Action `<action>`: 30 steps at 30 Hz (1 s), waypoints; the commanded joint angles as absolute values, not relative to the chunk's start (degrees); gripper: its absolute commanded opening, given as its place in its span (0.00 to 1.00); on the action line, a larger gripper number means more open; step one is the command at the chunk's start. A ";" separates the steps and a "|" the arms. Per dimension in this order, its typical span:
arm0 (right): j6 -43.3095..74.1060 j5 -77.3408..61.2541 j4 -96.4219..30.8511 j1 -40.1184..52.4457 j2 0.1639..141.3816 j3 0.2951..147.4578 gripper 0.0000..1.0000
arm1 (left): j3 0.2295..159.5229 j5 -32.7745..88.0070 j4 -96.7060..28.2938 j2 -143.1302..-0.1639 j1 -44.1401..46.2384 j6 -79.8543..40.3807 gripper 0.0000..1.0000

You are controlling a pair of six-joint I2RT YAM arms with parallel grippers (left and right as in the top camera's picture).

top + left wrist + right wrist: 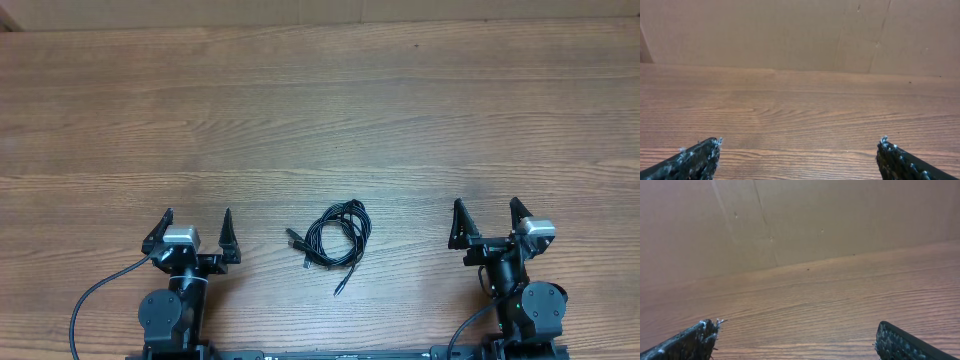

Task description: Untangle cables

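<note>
Left gripper (197,214) and right gripper (487,203), bottom edge, gape empty, flanking thin black tangled cables (356,222) lower centre; I judge them staged for pulling.

cables (335,238): on the tabletop (320,100), in one bundle near its front edge, between the two claws, touching neither
left claw (197,215): left of the bundle, well apart from it
right claw (487,205): right of the bundle, well apart from it
wall (790,30): behind the tabletop's far edge
</note>
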State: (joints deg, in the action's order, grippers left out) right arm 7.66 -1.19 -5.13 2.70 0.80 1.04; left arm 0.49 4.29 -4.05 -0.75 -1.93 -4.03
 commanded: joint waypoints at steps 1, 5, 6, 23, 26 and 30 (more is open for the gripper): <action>7.42 -0.69 -4.84 2.55 0.16 0.47 1.00 | 0.30 4.47 -4.16 -0.27 -2.24 -2.76 1.00; 7.42 -0.69 -4.84 2.55 0.16 0.47 1.00 | 0.30 4.45 -4.16 -0.27 -2.24 -2.76 1.00; 7.42 -0.69 -4.84 2.55 0.16 0.47 1.00 | 0.30 4.47 -4.19 -0.27 -2.24 -2.76 1.00; 7.42 -0.69 -4.84 2.55 0.16 0.47 1.00 | 2.76 10.50 -7.18 -0.27 -2.22 -2.74 0.99; 7.42 -0.69 -4.84 2.55 0.16 0.47 1.00 | 5.72 10.57 -11.00 -0.32 -2.24 -2.70 1.00; 7.42 -0.69 -4.84 2.55 0.16 0.47 1.00 | 12.51 10.59 -16.91 -0.73 -2.22 -1.58 1.00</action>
State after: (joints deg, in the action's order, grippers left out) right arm 7.64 -1.19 -5.13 2.70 0.80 1.04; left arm 6.35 9.06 -14.72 -0.75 -1.93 -3.84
